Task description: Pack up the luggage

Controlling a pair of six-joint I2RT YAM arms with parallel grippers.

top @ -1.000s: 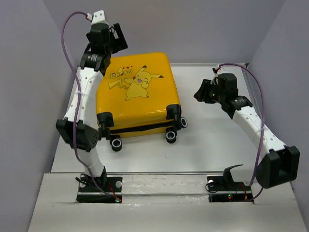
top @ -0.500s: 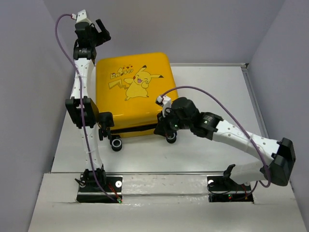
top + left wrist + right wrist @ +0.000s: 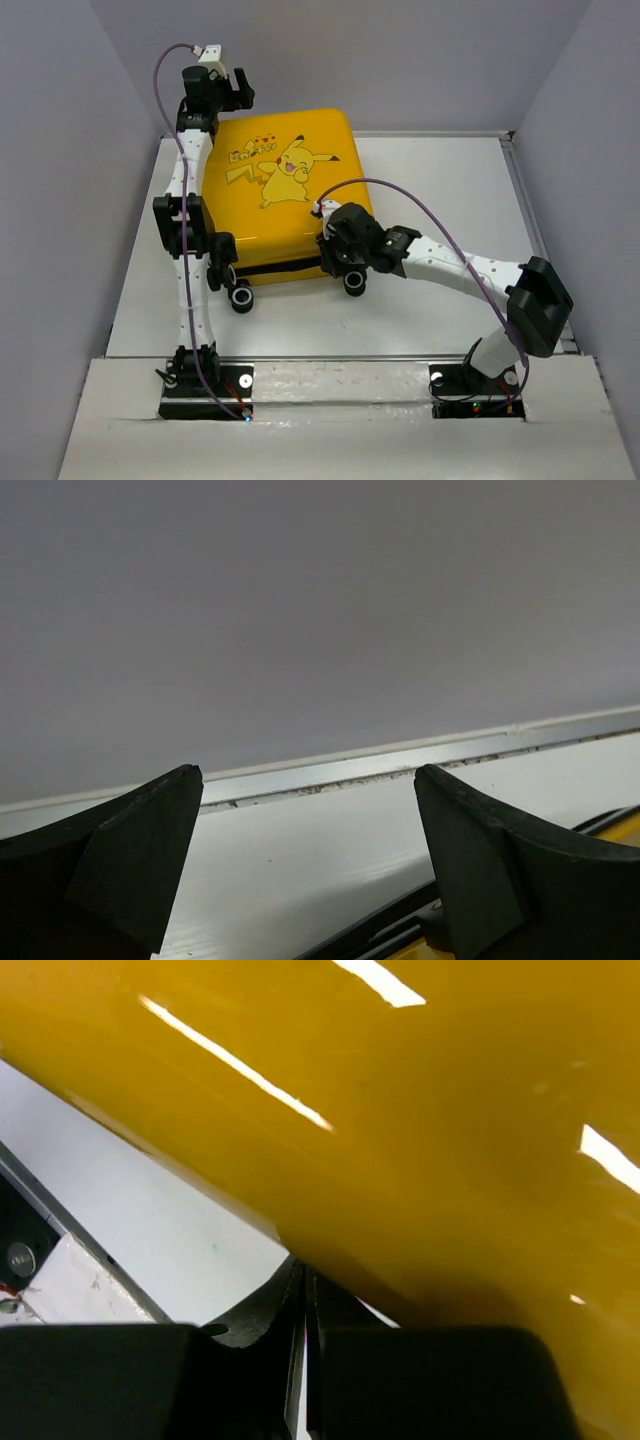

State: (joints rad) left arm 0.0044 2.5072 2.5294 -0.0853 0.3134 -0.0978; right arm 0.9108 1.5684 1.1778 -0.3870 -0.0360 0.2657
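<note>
Two grippers (image 3: 328,255) beside yellow luggage (image 3: 285,200)

Plain pale grey walls close the space in on three sides. The back wall (image 3: 400,60) fills the upper part of the top view, the left wall (image 3: 60,220) slants down the left edge and the right wall (image 3: 600,180) down the right. Between them lies a white worktop (image 3: 450,210), matte and lightly scuffed. A thin metal strip (image 3: 440,133) runs along its far edge under the back wall; the left wrist view shows specks of grime along that seam. A separate white board (image 3: 340,400) spans the lower part of the frame. The light is soft and even, the shadows faint.
</note>
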